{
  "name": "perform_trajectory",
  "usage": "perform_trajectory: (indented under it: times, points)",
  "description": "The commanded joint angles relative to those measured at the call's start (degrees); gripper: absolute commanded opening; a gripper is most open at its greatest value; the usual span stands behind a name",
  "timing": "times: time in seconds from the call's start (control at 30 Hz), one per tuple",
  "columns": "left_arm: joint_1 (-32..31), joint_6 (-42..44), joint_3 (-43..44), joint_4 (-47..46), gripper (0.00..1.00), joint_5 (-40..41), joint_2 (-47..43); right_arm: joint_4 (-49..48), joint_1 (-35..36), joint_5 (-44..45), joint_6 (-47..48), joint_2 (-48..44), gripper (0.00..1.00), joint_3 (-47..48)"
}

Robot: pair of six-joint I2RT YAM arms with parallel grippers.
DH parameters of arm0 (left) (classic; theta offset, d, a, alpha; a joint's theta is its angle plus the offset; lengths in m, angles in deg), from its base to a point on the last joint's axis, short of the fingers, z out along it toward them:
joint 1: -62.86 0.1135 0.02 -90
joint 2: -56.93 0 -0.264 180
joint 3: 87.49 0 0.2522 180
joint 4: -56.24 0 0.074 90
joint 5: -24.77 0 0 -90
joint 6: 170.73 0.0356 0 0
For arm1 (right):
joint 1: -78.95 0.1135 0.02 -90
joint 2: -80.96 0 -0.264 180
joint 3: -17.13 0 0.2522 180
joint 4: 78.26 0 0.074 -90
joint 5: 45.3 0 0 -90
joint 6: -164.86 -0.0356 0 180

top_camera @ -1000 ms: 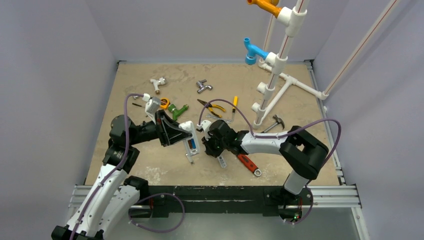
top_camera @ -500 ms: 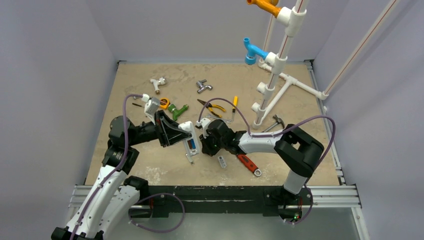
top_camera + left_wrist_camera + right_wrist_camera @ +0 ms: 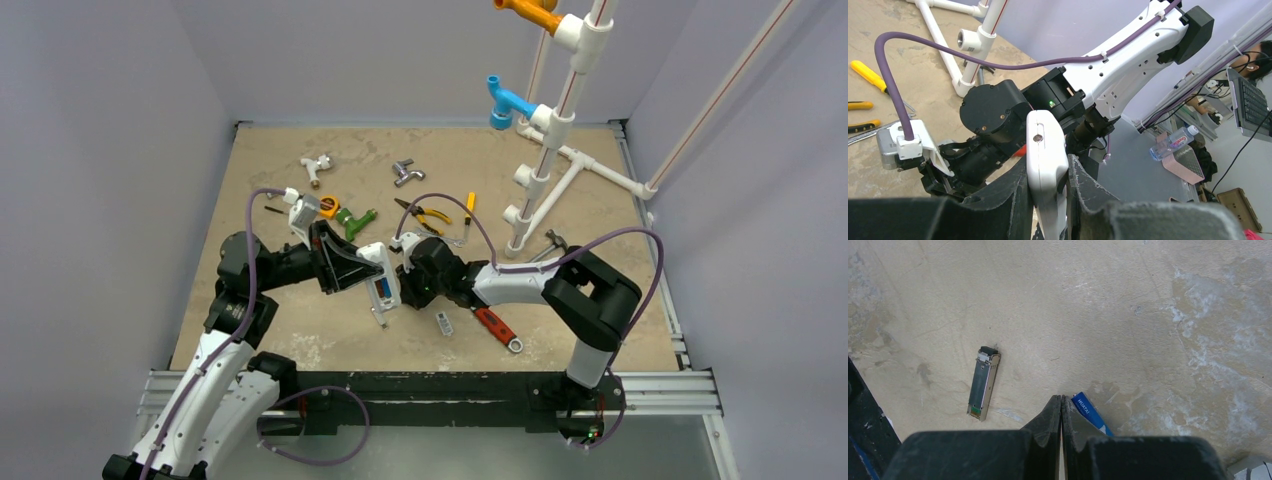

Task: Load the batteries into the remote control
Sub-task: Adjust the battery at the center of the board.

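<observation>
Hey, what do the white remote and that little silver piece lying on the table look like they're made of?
The remote control looks like moulded plastic: smooth white, soft sheen, rounded edges. The small silver piece seems to be metal, probably sheet: dull grey faces, crisp edges, a black tip at one end.

The top camera sits high up behind both arms and looks down on the whole table (image 3: pixel 300 335) from far off. The left wrist camera sits right behind the left claw (image 3: pixel 1048 172) and looks out along it, very close to the remote control (image 3: pixel 1046 145) pinched there. Past that claw it sees the right arm (image 3: pixel 1128 55) and the white pipes (image 3: pixel 979 42), and so does the top camera. The right wrist camera looks down past the closed right claw (image 3: pixel 1061 400) at the table, close up. The silvery piece (image 3: pixel 983 382) left of that claw shows from the top too.
</observation>
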Motion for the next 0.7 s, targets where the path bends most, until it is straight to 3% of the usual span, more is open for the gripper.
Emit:
perform_trajectory:
  times: [0.0,0.23,0.67]
  points:
    - [0.21,1.26,2.16,-1.62,0.0,0.33,-0.6,-0.95,0.19,-0.08,-0.36,-1.04,0.0,1.57]
    - [0.27,1.09,2.24,-1.88,0.0,0.33,-0.28,-1.75,0.19,0.23,-0.6,-3.33,0.0,3.6]
    - [0.2,1.0,2.42,-1.81,0.0,0.6,0.19,7.11,0.19,10.82,-2.22,-1.25,0.0,8.83]
